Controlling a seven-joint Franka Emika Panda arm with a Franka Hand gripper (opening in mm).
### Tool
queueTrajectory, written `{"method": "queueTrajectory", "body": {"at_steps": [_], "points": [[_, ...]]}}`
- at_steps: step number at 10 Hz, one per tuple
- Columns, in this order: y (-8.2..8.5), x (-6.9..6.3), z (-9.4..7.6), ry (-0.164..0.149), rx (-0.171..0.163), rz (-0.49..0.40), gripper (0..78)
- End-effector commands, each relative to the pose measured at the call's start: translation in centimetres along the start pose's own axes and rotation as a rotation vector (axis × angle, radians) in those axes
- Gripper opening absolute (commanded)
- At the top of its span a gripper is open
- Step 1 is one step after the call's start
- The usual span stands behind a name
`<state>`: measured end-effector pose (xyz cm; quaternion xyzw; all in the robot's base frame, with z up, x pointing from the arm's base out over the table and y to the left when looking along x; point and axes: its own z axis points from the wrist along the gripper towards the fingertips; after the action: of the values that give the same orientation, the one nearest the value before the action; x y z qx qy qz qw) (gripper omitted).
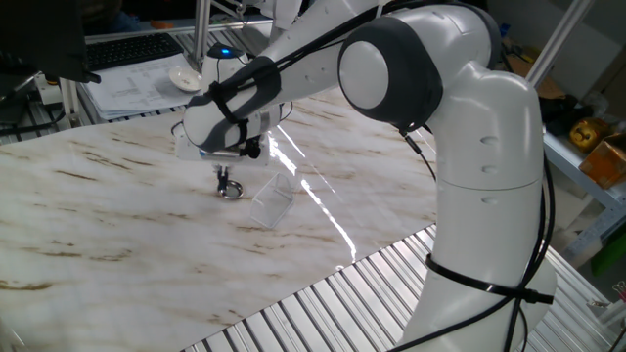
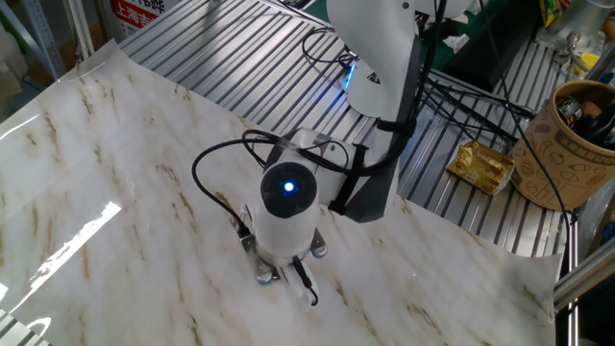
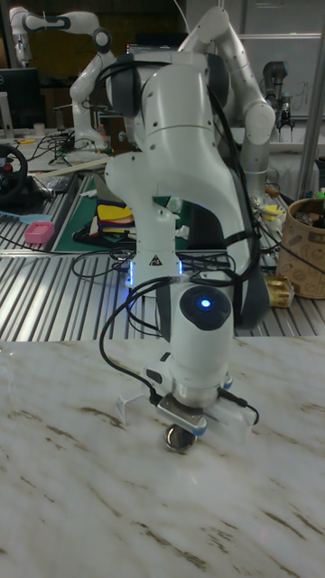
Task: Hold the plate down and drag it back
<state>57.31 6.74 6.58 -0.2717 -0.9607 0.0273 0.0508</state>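
Note:
The plate [image 1: 233, 193] is a tiny silvery ring lying flat on the marble tabletop, just left of a clear plastic piece. My gripper [image 1: 225, 183] points straight down with its fingertips pressed onto the plate's rim, and the fingers look closed together. In the tall fixed view the plate [image 3: 178, 440] shows as a small round disc directly under the gripper [image 3: 185, 430]. In the other fixed view the hand [image 2: 284, 207] hides the fingertips and most of the plate.
A clear rectangular plastic piece [image 1: 273, 203] lies right of the plate. A white shallow dish [image 1: 184, 79] and papers sit on the bench behind the table. A metal roller rack [image 1: 323, 313] borders the table's near edge. A brown basket [image 2: 577, 144] stands off the table.

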Motion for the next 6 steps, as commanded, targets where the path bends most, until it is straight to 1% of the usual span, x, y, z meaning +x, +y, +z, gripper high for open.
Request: {"method": "queueTrajectory", "body": {"at_steps": [1,3,4,5,6], "points": [[1.5,0.2,-0.8,0.000,-0.009,0.029,0.0],[2.4,0.4,-0.9,0.002,-0.005,0.035,0.0],[2.5,0.4,-1.1,0.030,0.012,0.011,0.0],[2.5,0.4,-1.1,0.031,0.013,0.008,0.0],[2.4,0.6,-1.3,0.024,0.025,0.005,0.0]]}}
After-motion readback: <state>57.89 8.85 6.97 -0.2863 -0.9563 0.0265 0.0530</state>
